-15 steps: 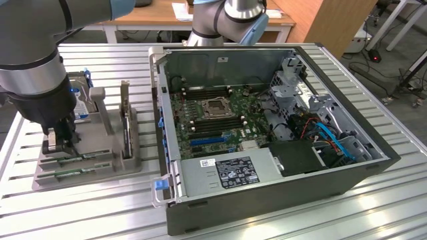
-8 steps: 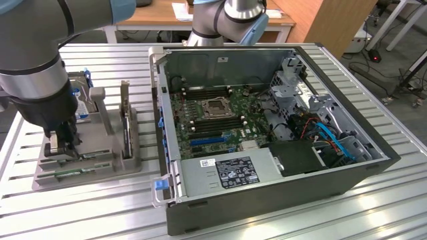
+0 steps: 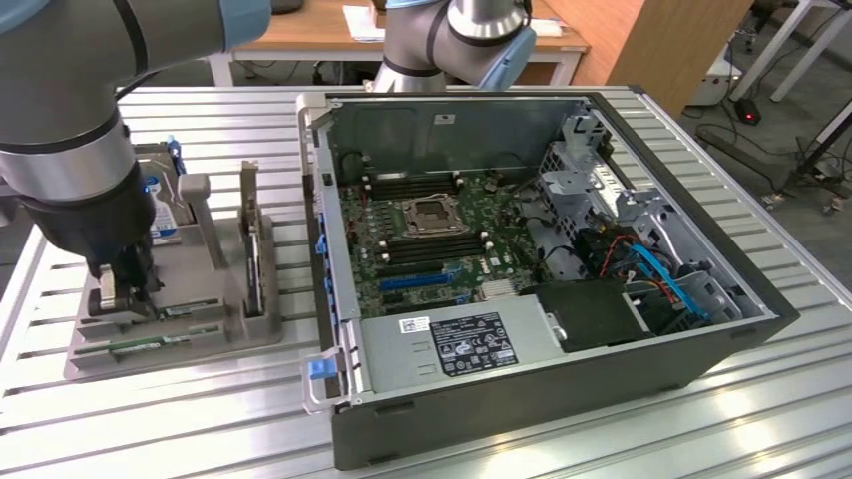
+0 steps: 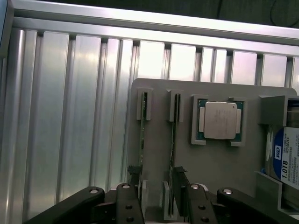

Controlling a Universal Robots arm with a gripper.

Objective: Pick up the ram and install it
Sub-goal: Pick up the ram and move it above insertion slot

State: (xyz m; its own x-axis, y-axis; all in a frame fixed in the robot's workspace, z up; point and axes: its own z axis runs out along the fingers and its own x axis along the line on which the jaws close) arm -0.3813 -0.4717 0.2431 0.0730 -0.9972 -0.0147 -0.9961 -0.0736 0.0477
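The gripper [image 4: 157,186] hung low over the near end of a gray holder [image 4: 219,163], its black fingers [image 4: 127,205] spread apart and closed on nothing. Between them rose the near ends of the ram [image 4: 142,130], a thin green stick standing on edge in its slot, and a second ram stick [image 4: 174,130] in the slot just beside it; whether either finger touched a stick could not be told. Farther along the holder a square silver processor [image 4: 219,120] lay flat in its recess, and a hard drive [image 4: 286,158] with a blue label stood at the holder's edge. The holder rested on the ribbed aluminium worktop [image 4: 70,116]. To the exterior view's right of the holder, the open computer case [image 3: 533,409] lay on its side, its green motherboard [image 3: 399,235] facing up and the processor socket [image 3: 433,215] near the middle.
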